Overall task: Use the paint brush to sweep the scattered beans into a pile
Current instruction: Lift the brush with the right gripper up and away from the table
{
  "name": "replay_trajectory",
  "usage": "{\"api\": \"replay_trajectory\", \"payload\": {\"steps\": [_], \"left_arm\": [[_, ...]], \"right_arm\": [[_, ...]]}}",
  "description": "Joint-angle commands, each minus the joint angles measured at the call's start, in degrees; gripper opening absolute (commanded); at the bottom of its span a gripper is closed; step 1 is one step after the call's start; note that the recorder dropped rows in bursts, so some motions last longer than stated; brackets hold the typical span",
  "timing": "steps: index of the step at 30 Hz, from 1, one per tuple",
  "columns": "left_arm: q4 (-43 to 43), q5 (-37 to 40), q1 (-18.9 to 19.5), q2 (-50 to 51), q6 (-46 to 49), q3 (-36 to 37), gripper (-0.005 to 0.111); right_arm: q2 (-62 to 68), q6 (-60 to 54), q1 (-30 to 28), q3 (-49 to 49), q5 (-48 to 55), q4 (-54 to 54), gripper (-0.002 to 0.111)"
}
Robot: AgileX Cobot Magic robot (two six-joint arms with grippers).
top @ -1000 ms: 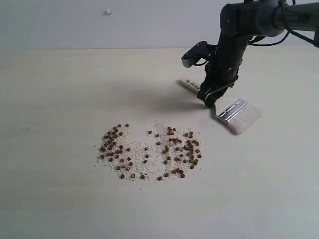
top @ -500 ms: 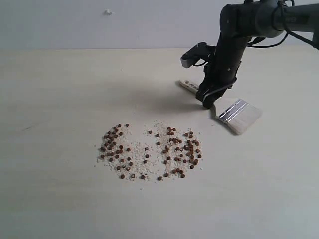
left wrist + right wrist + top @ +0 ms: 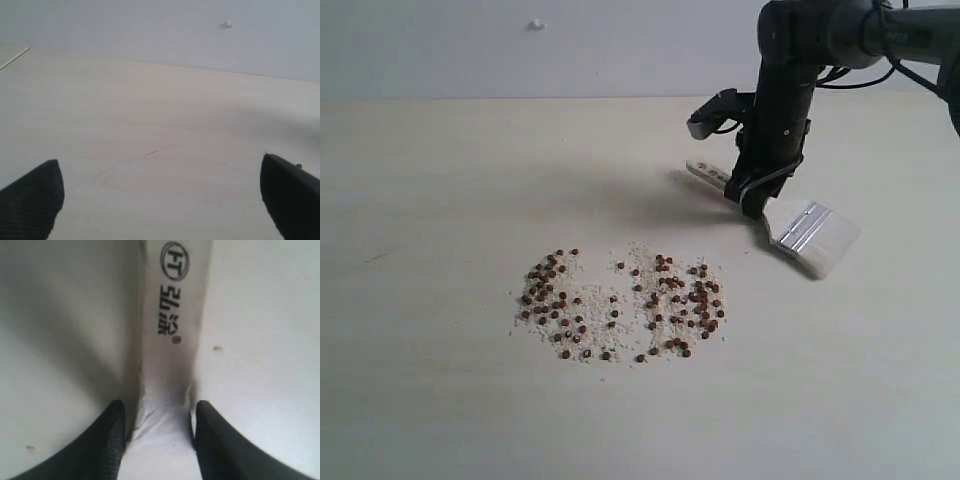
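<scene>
The beans [image 3: 620, 305] lie scattered in a broad patch at the middle of the table, reddish-brown grains mixed with pale crumbs. Behind and to the right of them is the paint brush [image 3: 802, 228], its bristles pointing right and toward the front and its handle end [image 3: 705, 172] pointing back left. My right gripper [image 3: 752, 200] comes down from above and is shut on the handle just behind the ferrule. In the right wrist view the printed handle [image 3: 172, 315] runs out from between the right gripper [image 3: 159, 420]. My left gripper [image 3: 159, 172] is open over bare table.
The pale table [image 3: 440, 200] ends at a grey back wall carrying a small white speck [image 3: 536, 24]. A thin dark scratch [image 3: 160, 149] marks the table ahead of the left gripper. The left arm is outside the exterior view.
My right gripper has shifted a little to the right with the brush in it. The bristle end has moved right and toward the front. The beans have not moved.
</scene>
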Motion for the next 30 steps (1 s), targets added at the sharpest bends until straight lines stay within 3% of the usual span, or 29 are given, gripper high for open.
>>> {"api": "replay_trajectory", "payload": {"steps": [1, 30], "left_arm": [[-0.26, -0.16, 0.09, -0.38, 0.21, 0.13, 0.104], [-0.26, -0.16, 0.09, -0.38, 0.21, 0.13, 0.104]], "right_arm": [[-0.58, -0.22, -0.24, -2.12, 1.8, -0.4, 0.0], [-19.14, 16.31, -0.24, -2.36, -4.1, -6.6, 0.0]]}}
